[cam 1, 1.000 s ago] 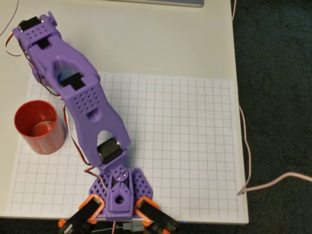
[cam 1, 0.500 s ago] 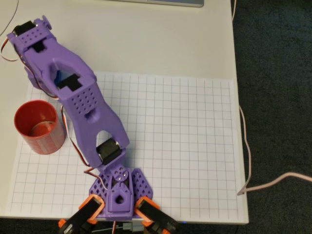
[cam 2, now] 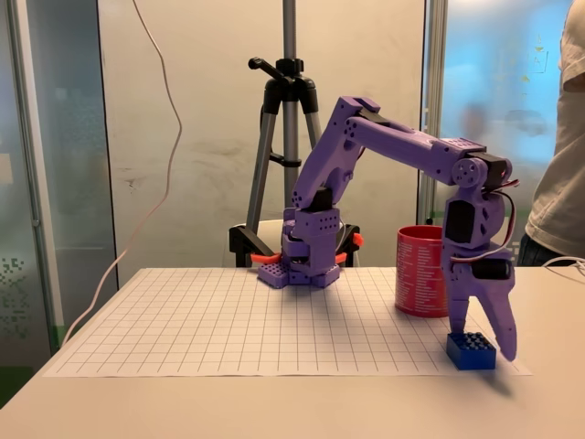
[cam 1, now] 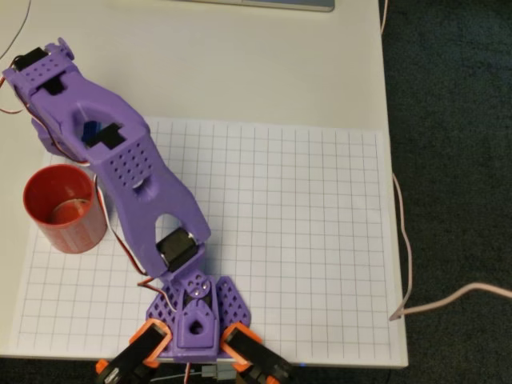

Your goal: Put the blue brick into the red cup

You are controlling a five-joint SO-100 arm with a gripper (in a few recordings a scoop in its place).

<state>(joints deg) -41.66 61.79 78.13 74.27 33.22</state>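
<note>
In the fixed view the small blue brick [cam 2: 471, 352] lies on the grid paper near its front right corner. My purple gripper [cam 2: 482, 343] points straight down over it, open, with one finger [cam 2: 455, 315] at the brick's left side and the other [cam 2: 503, 329] slanting past its right side. The red cup [cam 2: 420, 272] stands upright just behind and to the left of the brick. From overhead the cup [cam 1: 64, 206] sits at the paper's left edge, and a bit of the blue brick [cam 1: 91, 128] shows through an opening in the arm, which hides the fingers.
The arm's base [cam 1: 194, 312] is clamped at the table's near edge. The grid paper [cam 1: 304, 240] stretches to the right. A thin cable [cam 1: 402, 240] runs along the table's right edge. A tripod [cam 2: 288, 137] stands behind the table and a person [cam 2: 562, 155] at the far right.
In the overhead view the arm's upper part has swung steadily to the left, toward the table's left edge. The cup has not moved.
</note>
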